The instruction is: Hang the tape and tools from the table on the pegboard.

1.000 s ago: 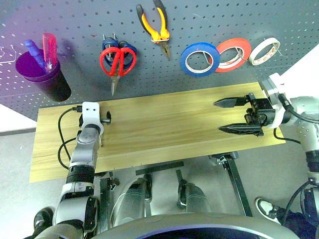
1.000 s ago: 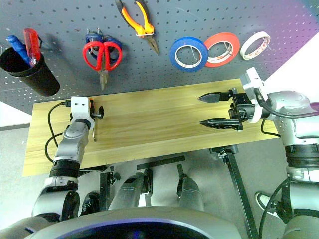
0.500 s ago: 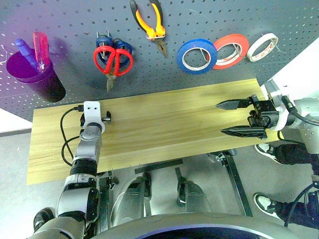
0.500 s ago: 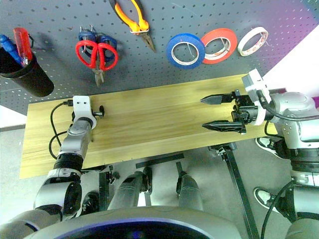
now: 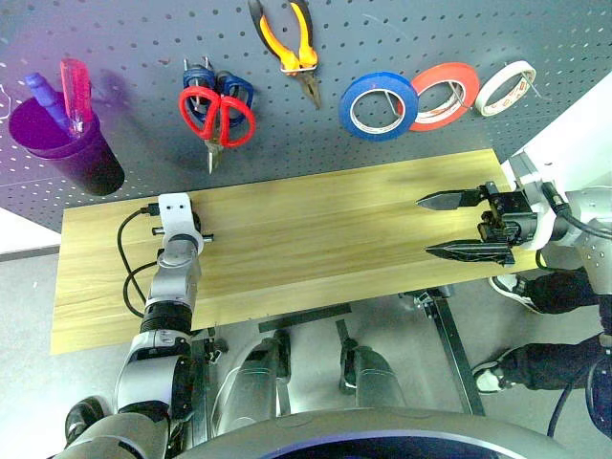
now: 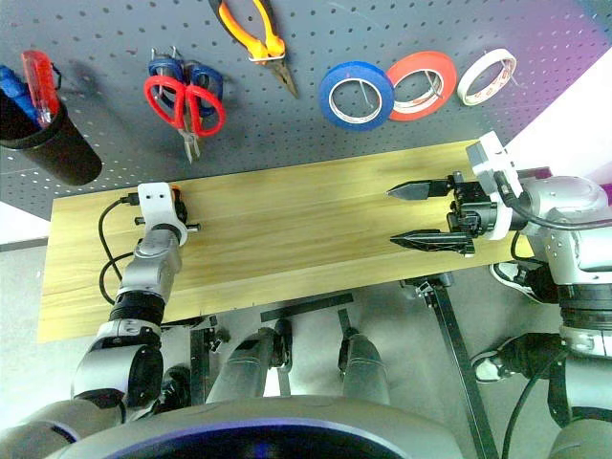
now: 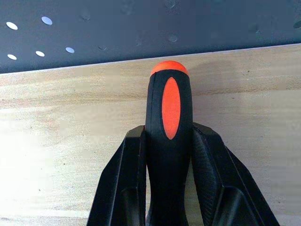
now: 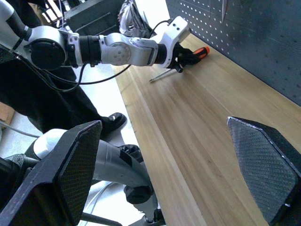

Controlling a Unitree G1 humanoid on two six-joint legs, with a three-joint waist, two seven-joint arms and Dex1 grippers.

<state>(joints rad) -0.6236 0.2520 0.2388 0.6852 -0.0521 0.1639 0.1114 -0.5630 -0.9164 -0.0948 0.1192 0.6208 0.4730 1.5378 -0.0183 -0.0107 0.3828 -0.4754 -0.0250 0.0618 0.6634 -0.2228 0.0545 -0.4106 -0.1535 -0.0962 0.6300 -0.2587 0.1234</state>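
The left hand (image 7: 170, 188) is clamped on the thin screwdriver with the black-and-orange handle (image 7: 170, 117). The two black fingers (image 7: 123, 188) press the handle from both sides, with the orange butt end projecting past the fingertips toward the dark grey perforated pegboard (image 5: 382, 38). The screwdriver lies at the left end of the long light wooden desk (image 5: 325, 239), close to the far edge. In the right wrist view its thin metal shaft (image 8: 162, 75) runs back from the grip toward the near edge, low over the planks. Gripping the thick handle rather than the shaft appears intended to give the pads a secure hold; this is a judgement.

The right hand (image 5: 457, 226) is released, its fingers spread wide, and hovers over the right end of the desk holding nothing. It appears to be kept clear of the working arm.

The remaining task items already hang on wire hooks above the far edge: the red-handled scissors (image 5: 216, 117), the orange-and-yellow-handled pliers (image 5: 287, 43) and the blue tape roll with white core (image 5: 381, 106). A red-orange tape roll (image 5: 445, 94) and a white tape roll (image 5: 507, 87) hang beside the blue one. A dark purple cup (image 5: 65, 148) mounted at the left of the pegboard holds upright tools, and is a likely destination for the screwdriver.
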